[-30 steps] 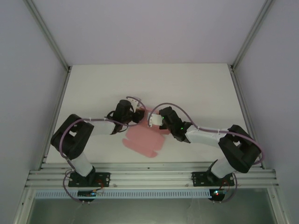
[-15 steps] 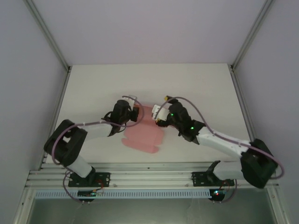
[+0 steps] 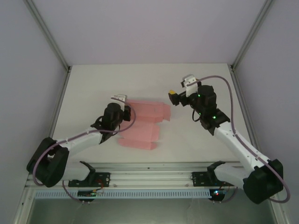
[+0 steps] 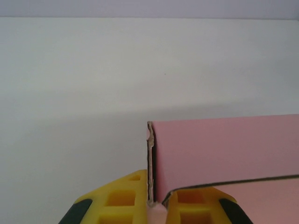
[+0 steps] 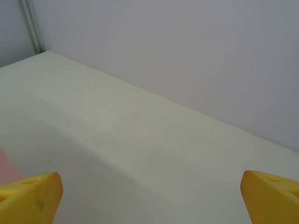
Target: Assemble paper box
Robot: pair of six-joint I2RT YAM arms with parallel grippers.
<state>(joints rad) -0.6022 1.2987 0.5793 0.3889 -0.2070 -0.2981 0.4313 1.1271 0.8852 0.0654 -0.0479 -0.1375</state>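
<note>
Now your left gripper [image 4: 156,206] jaws clamp paper box [image 3: 148,112] edge, mid-tabletop [image 3: 93,84]; right gripper [image 3: 174,97] jaws wide apart, empty.

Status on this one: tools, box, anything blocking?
Left tool shut on paper box, at its left edge. Right tool open, off the card. Box partly folded, not closed. Nothing blocking.

Soft even light, faint shadows, no glare.

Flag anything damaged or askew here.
The salmon-pink thin card paper box has a ragged, nicked corner edge right above the left gripper pinching it, in the left wrist view. Nothing else stands out.
</note>
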